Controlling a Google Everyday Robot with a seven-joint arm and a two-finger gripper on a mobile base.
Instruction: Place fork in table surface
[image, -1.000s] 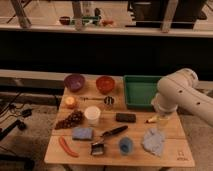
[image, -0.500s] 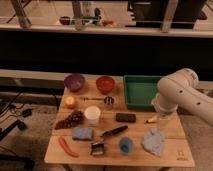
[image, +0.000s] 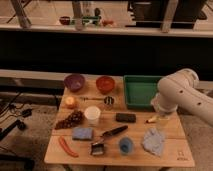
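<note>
A: Anything shifted in the last second?
B: No. The arm and every item sit as they did. The gripper hangs high over the right side of the table surface, by the near corner of the green tray and above a small yellow item. Its jaws are spread wide with nothing in them.
A: Fork?
B: The fork lies flat on the planks at far left, between an orange fruit and a small round metal piece. It's well apart from the gripper.
A: Risks?
B: My read is that the reach crosses a crowded table, so the arm could clip the white cup or the black block. A thin fork lying flat on wood may skid instead of lifting, and could nudge the metal piece. The black-handled utensil is closer, so a wrong pick is possible.
A: Count, near to far?
B: Front row: one red stick-shaped item, one black brush-like thing, one blue round cup, one crumpled pale-blue cloth. Then one blue sponge and one black-handled utensil. Middle: one dark grape bunch, one white cup, one black block, one yellow item. Beyond that: one fruit, one fork, one metal piece. Far edge: two bowls, a purple bowl and a red bowl, and one tray.
</note>
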